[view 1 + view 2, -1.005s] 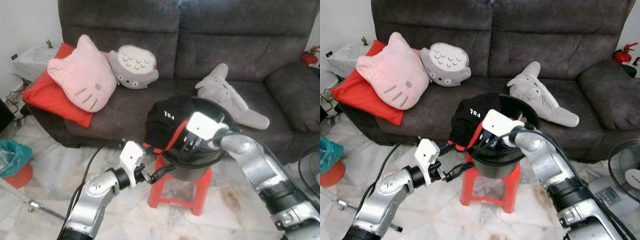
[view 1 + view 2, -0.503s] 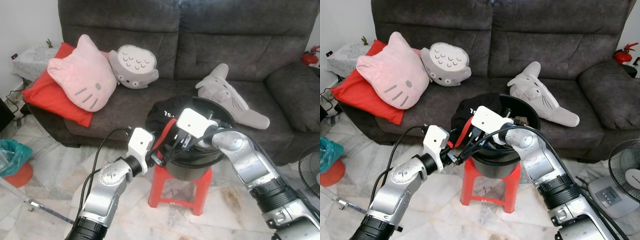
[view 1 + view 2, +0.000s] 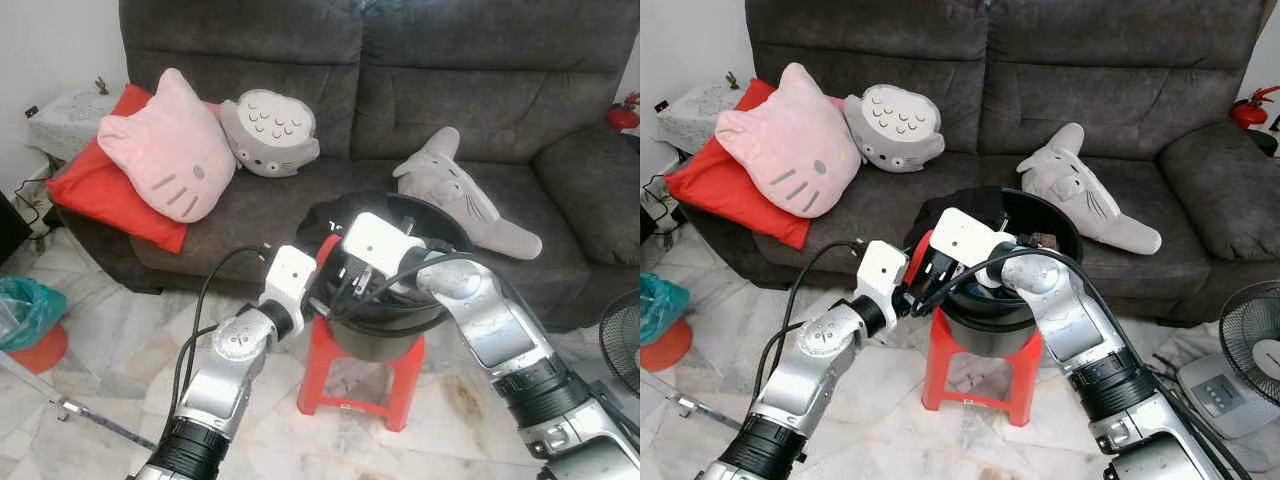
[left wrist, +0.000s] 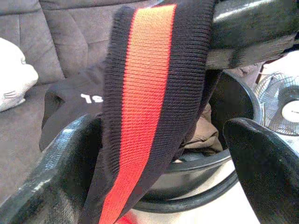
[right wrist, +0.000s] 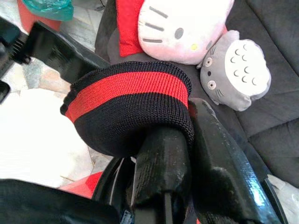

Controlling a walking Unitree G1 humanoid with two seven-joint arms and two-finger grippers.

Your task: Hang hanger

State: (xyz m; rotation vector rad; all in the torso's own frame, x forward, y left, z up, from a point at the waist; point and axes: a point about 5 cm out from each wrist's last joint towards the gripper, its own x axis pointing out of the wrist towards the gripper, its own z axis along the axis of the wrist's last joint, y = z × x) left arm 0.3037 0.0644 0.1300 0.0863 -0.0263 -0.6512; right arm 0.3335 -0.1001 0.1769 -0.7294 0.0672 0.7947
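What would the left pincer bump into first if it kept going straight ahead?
Most likely the black and red knit band, which hangs between the left pincer's open fingers. The black basin lies behind it, though depth is unclear.

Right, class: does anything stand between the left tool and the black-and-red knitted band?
Nothing visible does. The band hangs from the right tool, which grips it, and drops straight between the open fingers of the left tool, above the black bucket.
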